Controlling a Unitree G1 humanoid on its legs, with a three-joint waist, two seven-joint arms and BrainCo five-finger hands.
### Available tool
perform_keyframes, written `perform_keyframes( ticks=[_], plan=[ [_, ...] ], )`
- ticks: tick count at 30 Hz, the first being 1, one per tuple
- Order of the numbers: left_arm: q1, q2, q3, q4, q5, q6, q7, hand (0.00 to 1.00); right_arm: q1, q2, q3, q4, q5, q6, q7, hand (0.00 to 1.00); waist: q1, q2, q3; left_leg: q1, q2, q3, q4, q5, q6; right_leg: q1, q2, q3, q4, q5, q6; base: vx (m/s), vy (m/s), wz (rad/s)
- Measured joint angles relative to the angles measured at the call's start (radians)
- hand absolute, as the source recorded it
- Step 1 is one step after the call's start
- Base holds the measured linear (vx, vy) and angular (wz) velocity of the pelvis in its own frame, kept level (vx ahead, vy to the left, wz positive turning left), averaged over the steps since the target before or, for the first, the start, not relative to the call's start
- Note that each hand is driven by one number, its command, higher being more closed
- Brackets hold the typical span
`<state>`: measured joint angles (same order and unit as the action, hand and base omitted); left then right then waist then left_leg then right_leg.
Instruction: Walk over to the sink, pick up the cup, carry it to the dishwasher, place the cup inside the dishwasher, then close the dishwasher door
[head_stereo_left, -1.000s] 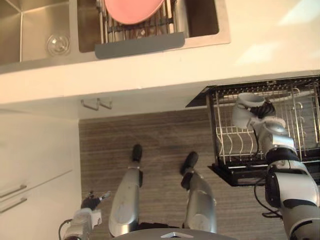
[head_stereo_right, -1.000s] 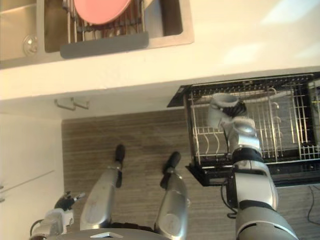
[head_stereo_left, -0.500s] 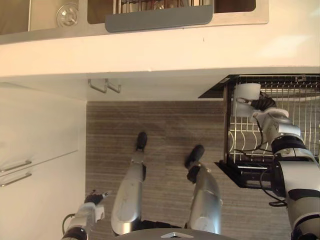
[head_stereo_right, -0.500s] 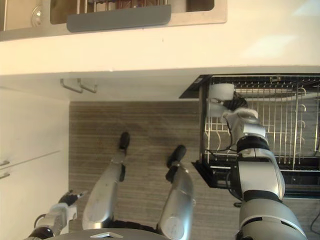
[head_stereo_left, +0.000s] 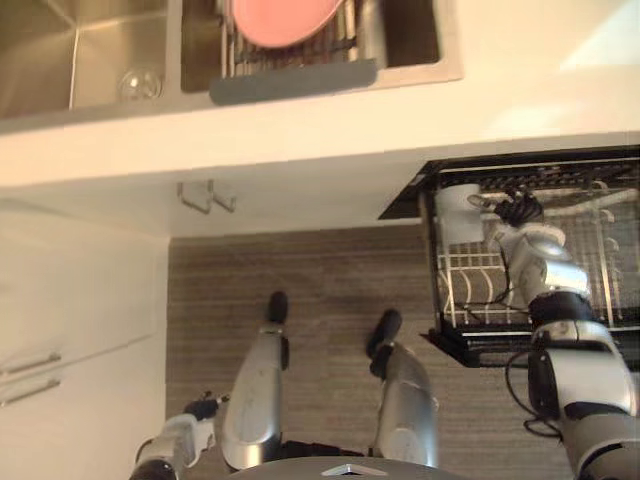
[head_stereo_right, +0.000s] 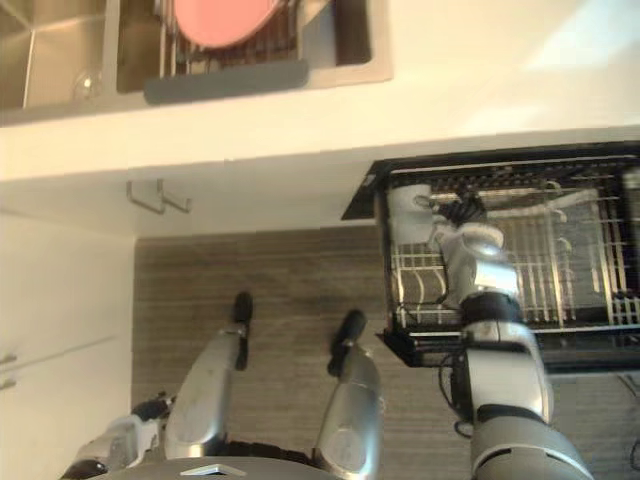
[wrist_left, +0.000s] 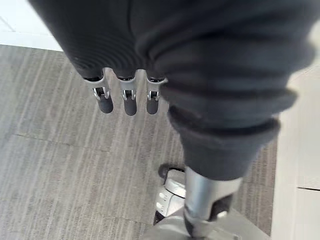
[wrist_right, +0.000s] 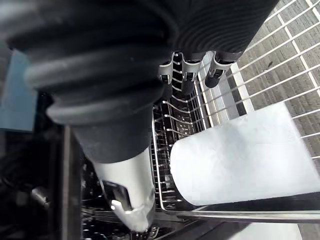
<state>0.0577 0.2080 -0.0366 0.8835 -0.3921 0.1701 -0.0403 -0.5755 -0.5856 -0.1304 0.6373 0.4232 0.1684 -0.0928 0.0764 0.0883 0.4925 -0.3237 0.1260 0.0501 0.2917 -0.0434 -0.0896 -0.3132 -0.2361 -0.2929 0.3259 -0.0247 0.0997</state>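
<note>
1. Cup (head_stereo_left: 458, 214) is lying on its side in a corner of the pulled-out dishwasher rack (head_stereo_right: 560, 270), just past the right hand's fingertips.
2. Right hand (head_stereo_left: 516, 211) is reaching over the rack, released: its fingers (wrist_right: 187, 82) are hanging relaxed above the wires, apart from the cup, with the thumb beside the cup's side.
3. Left hand (head_stereo_left: 196, 411) is hanging low, well away from the right hand, its fingers (wrist_left: 129, 102) loose over the floor (wrist_left: 60, 165) and grasping nothing.
4. Sink (head_stereo_left: 100, 60), sunk in the table (head_stereo_left: 450, 110), is sitting well beyond both hands, with a pink plate (head_stereo_left: 280, 18) in it.
</note>
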Motion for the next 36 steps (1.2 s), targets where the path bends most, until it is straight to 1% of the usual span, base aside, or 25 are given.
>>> perform_keyframes(
  ticks=[2, 5, 6, 7, 8, 10, 12, 13, 15, 17, 19, 20, 21, 23, 25, 26, 27, 29, 30, 31, 32, 33, 34, 35, 36],
  plan=[
    [0.045, 0.01, 0.006, -0.072, 0.0, -0.007, -0.007, 0.0, 0.124, 0.022, -0.027, -0.103, -0.03, -0.002, 0.006, 0.0, -0.02, -0.004, -0.004, 0.063, 0.006, 0.04, -0.005, -0.016, 0.004, 0.068, 0.005, 0.008, -0.058, 0.022, 0.015, 0.09, 0.117, -0.31],
    [0.094, 0.012, 0.027, -0.113, -0.019, 0.005, -0.008, 0.0, 0.3, 0.105, -0.081, -0.221, -0.073, -0.012, 0.017, 0.0, -0.04, -0.027, -0.075, 0.105, 0.006, 0.083, -0.004, -0.052, 0.012, 0.125, 0.011, 0.024, -0.136, 0.053, 0.033, 0.13, 0.097, -0.32],
    [0.118, 0.012, 0.036, -0.117, -0.02, 0.014, -0.016, 0.0, 0.381, 0.158, -0.116, -0.289, -0.093, -0.013, 0.025, 0.0, -0.054, -0.042, -0.112, 0.134, 0.01, 0.1, 0.003, -0.076, 0.016, 0.169, 0.015, 0.033, -0.171, 0.064, 0.045, 0.19, 0.11, -0.31],
    [0.125, 0.013, 0.038, -0.117, -0.02, 0.017, -0.019, 0.0, 0.416, 0.181, -0.134, -0.325, -0.108, -0.014, 0.026, 0.0, -0.06, -0.048, -0.131, 0.148, 0.011, 0.105, 0.003, -0.087, 0.014, 0.186, 0.015, 0.033, -0.183, 0.069, 0.044, 0.22, 0.093, -0.28],
    [0.141, 0.013, 0.041, -0.118, -0.021, 0.02, -0.036, 0.0, 0.481, 0.216, -0.169, -0.4, -0.116, -0.019, 0.028, 0.0, -0.072, -0.058, -0.171, 0.175, 0.011, 0.115, 0.002, -0.102, 0.013, 0.219, 0.016, 0.033, -0.209, 0.071, 0.049, 0.21, 0.066, -0.17],
    [0.164, 0.005, 0.043, -0.126, -0.039, 0.018, -0.095, 0.0, 0.565, 0.265, -0.229, -0.528, -0.094, -0.037, 0.077, 0.0, -0.094, -0.074, -0.24, 0.217, 0.01, 0.133, -0.006, -0.122, 0.011, 0.264, 0.017, 0.035, -0.242, 0.073, 0.053, 0.24, 0.058, -0.19],
    [0.162, -0.004, 0.041, -0.128, -0.039, 0.005, -0.139, 0.0, 0.606, 0.298, -0.254, -0.594, -0.041, -0.063, 0.129, 0.0, -0.108, -0.094, -0.284, 0.259, 0.007, 0.151, -0.037, -0.123, 0.01, 0.286, 0.017, 0.036, -0.259, 0.073, 0.053, 0.19, 0.018, -0.22],
    [0.162, 0.003, 0.039, -0.112, -0.016, 0.015, -0.14, 0.0, 0.623, 0.325, -0.26, -0.631, -0.011, -0.08, 0.156, 0.0, -0.121, -0.105, -0.306, 0.286, 0.006, 0.163, -0.057, -0.119, 0.004, 0.303, 0.021, 0.037, -0.274, 0.074, 0.053, 0.17, 0.002, -0.22],
    [0.161, 0.009, 0.034, -0.079, -0.017, 0.019, -0.158, 0.0, 0.648, 0.358, -0.264, -0.687, 0.034, -0.103, 0.187, 0.0, -0.135, -0.113, -0.325, 0.325, 0.006, 0.177, -0.091, -0.114, -0.003, 0.326, 0.027, 0.039, -0.289, 0.074, 0.052, 0.12, -0.017, -0.18],
    [0.154, 0.008, 0.033, -0.042, -0.018, 0.02, -0.164, 0.0, 0.653, 0.382, -0.262, -0.721, 0.101, -0.118, 0.218, 0.0, -0.138, -0.112, -0.331, 0.359, 0.006, 0.19, -0.118, -0.11, -0.01, 0.349, 0.032, 0.044, -0.305, 0.074, 0.052, 0.06, -0.022, -0.17],
    [0.138, 0.008, 0.023, 0.011, -0.018, 0.025, -0.173, 0.0, 0.655, 0.393, -0.213, -0.761, 0.224, -0.137, 0.269, 0.0, -0.14, -0.103, -0.358, 0.38, 0.007, 0.197, -0.146, -0.099, -0.018, 0.356, 0.037, 0.05, -0.313, 0.074, 0.052, 0.03, -0.024, -0.09],
    [0.134, 0.005, 0.016, 0.023, -0.018, 0.027, -0.178, 0.0, 0.655, 0.396, -0.198, -0.774, 0.25, -0.145, 0.278, 0.0, -0.14, -0.1, -0.36, 0.385, 0.007, 0.197, -0.15, -0.097, -0.018, 0.36, 0.039, 0.05, -0.315, 0.074, 0.052, 0.01, -0.034, 0.03],
    [0.126, 0.006, 0.002, 0.042, -0.017, 0.027, -0.182, 0.0, 0.654, 0.419, -0.172, -0.794, 0.287, -0.166, 0.306, 0.0, -0.139, -0.094, -0.366, 0.394, 0.009, 0.194, -0.158, -0.093, -0.02, 0.372, 0.043, 0.049, -0.32, 0.073, 0.051, 0.0, -0.031, 0.06],
    [0.12, 0.007, -0.013, 0.058, -0.011, 0.025, -0.183, 0.0, 0.662, 0.451, -0.126, -0.825, 0.295, -0.196, 0.331, 0.0, -0.137, -0.088, -0.377, 0.394, 0.013, 0.178, -0.152, -0.093, -0.02, 0.386, 0.048, 0.037, -0.324, 0.069, 0.047, -0.02, -0.037, 0.2],
    [0.119, 0.006, -0.016, 0.07, 0.003, 0.009, -0.184, 0.0, 0.672, 0.459, -0.088, -0.836, 0.279, -0.227, 0.349, 0.0, -0.131, -0.081, -0.387, 0.373, 0.022, 0.165, -0.106, -0.113, -0.013, 0.39, 0.051, 0.028, -0.306, 0.05, 0.05, -0.04, -0.021, 0.23],
    [0.119, 0.003, -0.015, 0.07, 0.002, 0.0, -0.178, 0.0, 0.678, 0.455, -0.081, -0.854, 0.276, -0.235, 0.355, 0.0, -0.12, -0.07, -0.387, 0.345, 0.037, 0.159, -0.037, -0.142, -0.002, 0.39, 0.056, 0.023, -0.286, 0.023, 0.05, -0.05, 0.009, 0.33],
    [0.118, -0.002, -0.015, 0.072, 0.001, -0.005, -0.159, 0.0, 0.68, 0.454, -0.082, -0.867, 0.277, -0.251, 0.361, 0.0, -0.124, -0.063, -0.386, 0.308, 0.05, 0.172, 0.044, -0.162, 0.006, 0.4, 0.057, 0.013, -0.273, 0.007, 0.053, -0.05, 0.021, 0.51],
    [0.118, -0.009, -0.014, 0.071, 0.001, -0.007, -0.134, 0.0, 0.679, 0.439, -0.092, -0.871, 0.277, -0.273, 0.365, 0.0, -0.136, -0.063, -0.381, 0.237, 0.064, 0.172, 0.172, -0.164, 0.01, 0.418, 0.051, 0.001, -0.264, -0.008, 0.053, -0.06, 0.052, 0.69],
    [0.126, -0.024, 0.008, 0.07, -0.004, -0.008, -0.127, 0.0, 0.678, 0.406, -0.115, -0.893, 0.273, -0.274, 0.352, 0.0, -0.126, -0.064, -0.374, 0.204, 0.069, 0.168, 0.229, -0.155, -0.006, 0.419, 0.031, -0.005, -0.244, -0.014, 0.05, -0.08, 0.106, 0.55],
    [0.128, -0.025, 0.021, 0.071, -0.014, -0.006, -0.127, 0.0, 0.672, 0.397, -0.13, -0.901, 0.273, -0.277, 0.342, 0.0, -0.123, -0.08, -0.368, 0.199, 0.058, 0.167, 0.231, -0.145, -0.02, 0.42, 0.012, -0.01, -0.241, -0.015, 0.052, -0.09, 0.159, 0.42],
    [0.128, -0.023, 0.036, 0.07, -0.019, -0.006, -0.134, 0.0, 0.653, 0.385, -0.154, -0.902, 0.273, -0.291, 0.328, 0.0, -0.125, -0.09, -0.365, 0.191, 0.054, 0.176, 0.231, -0.159, 0.007, 0.416, -0.011, -0.023, -0.233, -0.016, 0.054, -0.06, 0.132, 0.34],
    [0.139, -0.026, 0.044, 0.074, -0.017, -0.007, -0.143, 0.0, 0.624, 0.373, -0.186, -0.895, 0.279, -0.309, 0.314, 0.0, -0.127, -0.084, -0.364, 0.183, 0.08, 0.173, 0.221, -0.177, 0.034, 0.407, -0.026, -0.028, -0.222, -0.019, 0.058, -0.06, 0.174, 0.26],
    [0.154, -0.034, 0.054, 0.075, -0.017, -0.016, -0.143, 0.0, 0.609, 0.367, -0.212, -0.893, 0.287, -0.324, 0.29, 0.0, -0.129, -0.081, -0.365, 0.187, 0.103, 0.166, 0.182, -0.176, 0.017, 0.397, -0.044, -0.024, -0.21, -0.025, 0.068, -0.03, 0.165, 0.18],
    [0.161, -0.035, 0.062, 0.082, -0.018, -0.021, -0.143, 0.0, 0.61, 0.362, -0.221, -0.894, 0.288, -0.335, 0.283, 0.0, -0.137, -0.079, -0.365, 0.193, 0.108, 0.166, 0.15, -0.167, 0.002, 0.397, -0.052, -0.023, -0.206, -0.034, 0.084, 0.02, 0.24, 0.2],
    [0.163, -0.037, 0.069, 0.11, -0.026, -0.027, -0.148, 0.0, 0.616, 0.359, -0.24, -0.89, 0.29, -0.349, 0.268, 0.0, -0.147, -0.083, -0.362, 0.209, 0.103, 0.178, 0.099, -0.127, -0.055, 0.4, -0.081, -0.02, -0.2, -0.034, 0.119, 0.08, 0.277, 0.14]
  ],
)
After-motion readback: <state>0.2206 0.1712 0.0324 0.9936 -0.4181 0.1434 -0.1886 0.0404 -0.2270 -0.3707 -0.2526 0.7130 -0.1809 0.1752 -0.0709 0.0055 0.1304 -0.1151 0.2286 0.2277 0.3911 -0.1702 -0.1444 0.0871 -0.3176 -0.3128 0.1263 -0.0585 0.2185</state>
